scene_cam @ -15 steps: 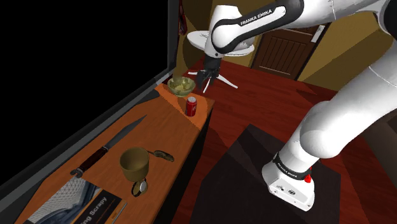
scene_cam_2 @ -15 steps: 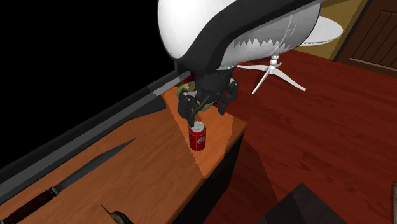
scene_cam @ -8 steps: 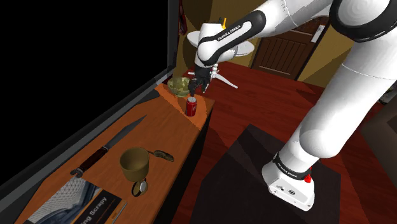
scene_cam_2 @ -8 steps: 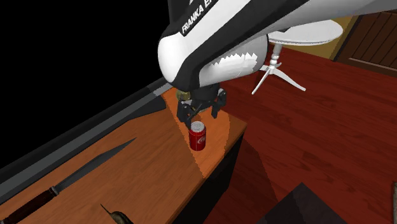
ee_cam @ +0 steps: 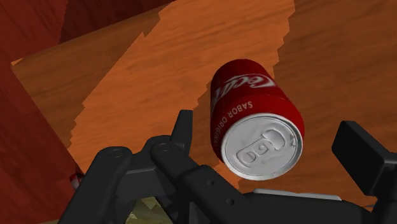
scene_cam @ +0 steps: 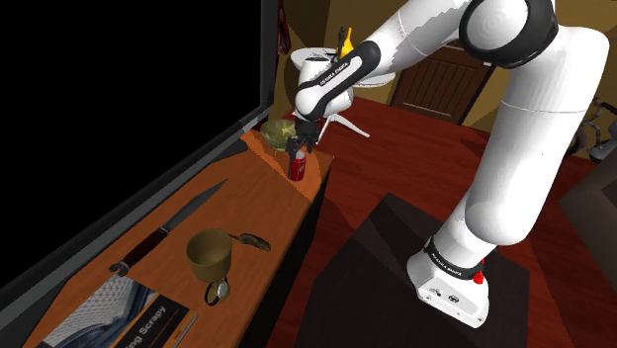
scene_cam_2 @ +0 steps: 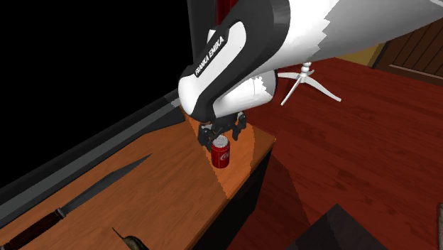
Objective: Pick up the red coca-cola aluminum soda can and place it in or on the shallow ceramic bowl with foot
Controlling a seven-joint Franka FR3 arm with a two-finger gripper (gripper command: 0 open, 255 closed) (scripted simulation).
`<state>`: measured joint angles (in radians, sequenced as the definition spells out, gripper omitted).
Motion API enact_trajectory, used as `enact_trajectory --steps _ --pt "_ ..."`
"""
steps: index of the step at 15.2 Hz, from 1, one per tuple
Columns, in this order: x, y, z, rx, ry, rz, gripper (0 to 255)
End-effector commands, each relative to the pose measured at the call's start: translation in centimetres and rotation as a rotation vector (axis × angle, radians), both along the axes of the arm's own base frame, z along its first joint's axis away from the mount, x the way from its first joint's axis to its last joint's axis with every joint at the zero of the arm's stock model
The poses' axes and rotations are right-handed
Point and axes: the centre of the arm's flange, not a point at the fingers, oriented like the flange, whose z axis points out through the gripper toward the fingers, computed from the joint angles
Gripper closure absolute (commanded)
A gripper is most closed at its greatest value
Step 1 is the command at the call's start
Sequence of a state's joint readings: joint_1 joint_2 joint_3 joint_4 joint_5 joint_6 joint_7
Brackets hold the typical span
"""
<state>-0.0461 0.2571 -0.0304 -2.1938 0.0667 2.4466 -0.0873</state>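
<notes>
Just under the spread, empty tool (ee_cam: 270, 133) stands a red, silver-topped can (ee_cam: 251, 108).

Glossy red can (ee_cam: 253, 111), silvery metal top; tabletop (ee_cam: 146, 76) grained orange wood, matt.

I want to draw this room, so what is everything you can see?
can: one, red, upright near the table's far end
bowl: one, yellow-green, just beyond the can
knife: one, dark handle, lying mid-table
cup: one, olive, beside the knife's handle
book: one, at the table's near end
small things: two, by the cup, too small to name
table: one, orange wood
small table: one, white, on the red floor
door: one, brown, far wall
stand: one, dark box
arm: one, white
gripper: one, black, open around the can
</notes>
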Motion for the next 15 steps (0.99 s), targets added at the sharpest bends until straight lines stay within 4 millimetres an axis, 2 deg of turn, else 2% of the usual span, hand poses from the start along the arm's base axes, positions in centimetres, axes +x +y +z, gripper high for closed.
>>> enact_trajectory --steps 1,3,11,12,15 --pt "0.1 0.0 -1.1 0.0 0.0 0.0 0" --pt "0.1 0.1 -2.4 0.0 0.0 0.0 0" --pt "0.1 0.1 -2.4 0.0 0.0 0.0 0" --pt "0.1 0.1 -2.4 0.0 0.0 0.0 255" --pt "0.1 0.0 -2.4 0.0 0.0 0.0 255"
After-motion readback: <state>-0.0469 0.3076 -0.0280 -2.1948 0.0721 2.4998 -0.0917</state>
